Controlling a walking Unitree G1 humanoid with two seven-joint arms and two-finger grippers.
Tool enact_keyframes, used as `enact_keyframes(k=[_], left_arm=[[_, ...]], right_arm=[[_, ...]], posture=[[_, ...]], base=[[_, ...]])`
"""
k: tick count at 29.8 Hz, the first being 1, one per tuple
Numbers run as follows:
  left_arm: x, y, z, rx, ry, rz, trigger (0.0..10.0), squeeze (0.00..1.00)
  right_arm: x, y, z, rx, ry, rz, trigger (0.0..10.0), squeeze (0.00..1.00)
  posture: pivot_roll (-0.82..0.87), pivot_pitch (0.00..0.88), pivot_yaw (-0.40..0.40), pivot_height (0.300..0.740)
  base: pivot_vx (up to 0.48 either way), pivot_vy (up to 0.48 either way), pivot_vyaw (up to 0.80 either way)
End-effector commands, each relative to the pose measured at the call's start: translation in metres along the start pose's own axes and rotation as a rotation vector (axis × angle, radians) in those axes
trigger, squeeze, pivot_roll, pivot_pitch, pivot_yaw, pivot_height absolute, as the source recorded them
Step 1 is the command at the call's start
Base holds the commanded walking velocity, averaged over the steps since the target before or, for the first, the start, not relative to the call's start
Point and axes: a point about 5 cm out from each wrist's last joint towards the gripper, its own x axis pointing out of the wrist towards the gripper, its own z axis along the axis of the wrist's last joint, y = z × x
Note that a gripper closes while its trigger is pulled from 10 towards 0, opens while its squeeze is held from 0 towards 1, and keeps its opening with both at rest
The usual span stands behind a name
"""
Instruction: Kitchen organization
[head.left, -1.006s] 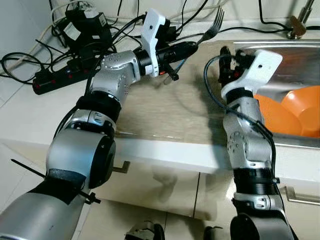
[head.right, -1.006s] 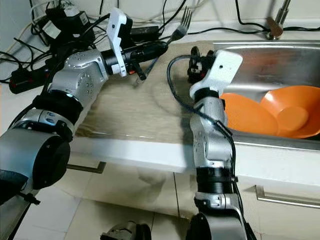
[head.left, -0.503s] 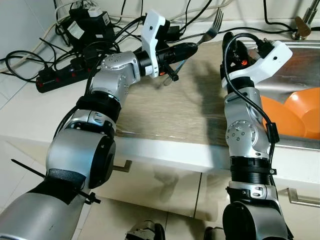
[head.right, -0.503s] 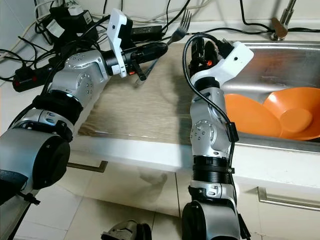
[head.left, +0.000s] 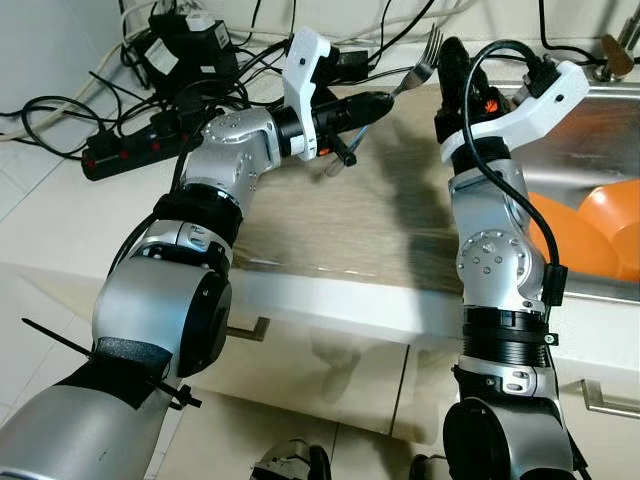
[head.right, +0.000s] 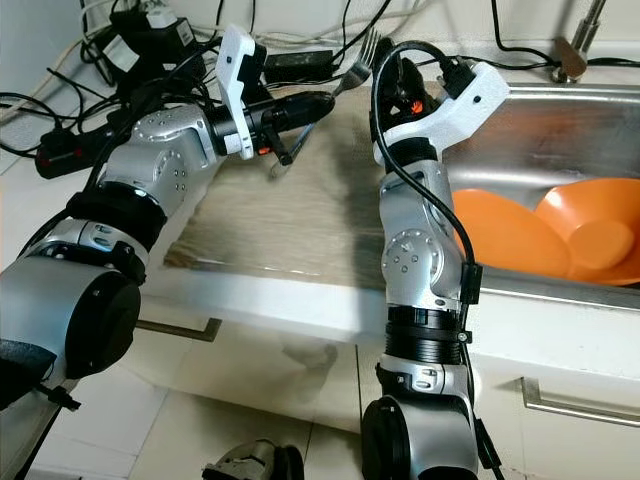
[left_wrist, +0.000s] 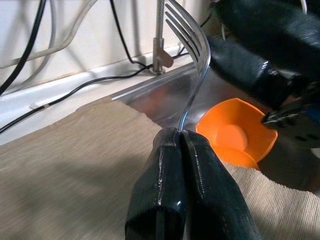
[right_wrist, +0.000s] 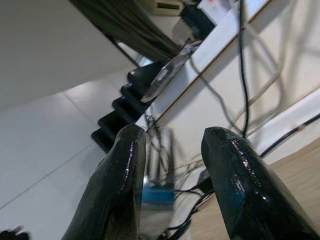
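- Up over the counter, the left gripper (head.left: 372, 101) has its two black fingers pressed together on the handle of a fork (head.left: 418, 66), gripping it near the neck.
- From that grip the fork points away and to the right, tines raised above the far edge of the beige mat (head.left: 330, 215), close to the back wall.
- Seen along the left wrist, the fork's tines (left_wrist: 187, 32) curve upward in front of the faucet base and the sink behind it.
- Just right of the fork, the right gripper (head.left: 450, 65) is lifted above the mat's right edge with its fingers (right_wrist: 235, 180) held apart and nothing between them.
- Its fingertips are close beside the tines; whether they touch cannot be told.
- To the right, the steel sink (head.right: 560, 125) holds orange bowls (head.right: 545, 235) lying together.
- At the far left of the counter sit a black power strip (head.left: 135, 150) and a tangle of black cables (head.left: 60, 115).
- Below the counter edge are pale cabinet fronts with metal handles (head.right: 565, 405).
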Motion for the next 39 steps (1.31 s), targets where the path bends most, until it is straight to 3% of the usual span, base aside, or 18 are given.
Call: enact_keyframes(k=[1,10,22,31,39], left_arm=[[-0.003,0.004,0.005,0.013,0.005,0.021,0.0,0.00],[-0.002,0.004,0.003,0.002,0.008,0.030,0.0,0.00],[0.006,0.001,0.029,-0.073,-0.114,-0.021,0.0,0.00],[0.008,-0.002,0.028,-0.094,-0.115,-0.058,0.0,0.00],[0.010,-0.005,0.025,-0.144,-0.115,-0.093,0.0,0.00]], right_arm=[[-0.003,0.007,-0.003,0.020,0.026,0.033,10.0,0.00],[-0.011,0.007,-0.005,0.037,0.061,0.042,10.0,0.00],[-0.013,0.014,-0.016,0.152,0.124,0.079,10.0,0.00],[-0.009,0.015,-0.018,0.123,0.131,0.079,10.0,0.00],[-0.005,0.028,-0.012,0.251,0.111,0.137,10.0,0.00]], posture=[[-0.04,0.013,0.152,0.732],[-0.04,0.017,0.154,0.732],[-0.04,0.027,0.158,0.732],[-0.04,0.033,0.159,0.732],[-0.05,0.037,0.167,0.732]], base=[[0.000,0.000,0.00],[0.000,0.000,0.00],[0.000,0.000,0.00],[0.000,0.000,0.00],[0.000,0.000,0.00]])
